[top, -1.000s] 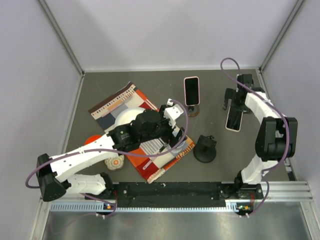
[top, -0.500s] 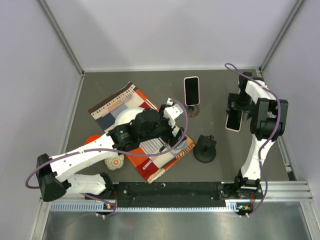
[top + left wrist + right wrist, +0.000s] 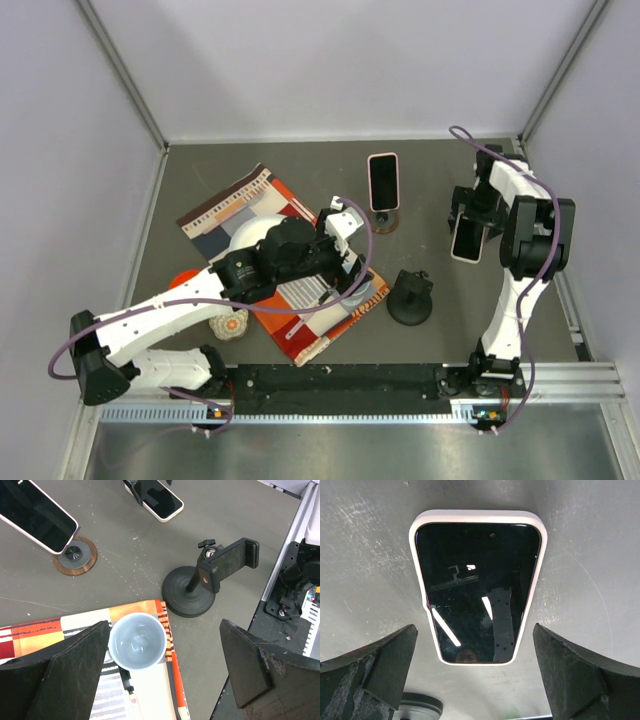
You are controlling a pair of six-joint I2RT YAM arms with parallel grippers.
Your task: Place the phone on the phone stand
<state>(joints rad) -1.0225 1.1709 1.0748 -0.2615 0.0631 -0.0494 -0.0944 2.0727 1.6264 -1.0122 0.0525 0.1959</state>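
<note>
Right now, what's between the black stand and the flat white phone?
Only bare table separates the black stand and the flat white phone; the left wrist view shows it.

No text can be read on the phone (image 3: 477,587) or elsewhere.

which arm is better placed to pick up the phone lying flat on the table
Right. The right gripper hangs open directly over the phone, a finger on either side. The left gripper, also open, is over the cup, farther off.
</note>
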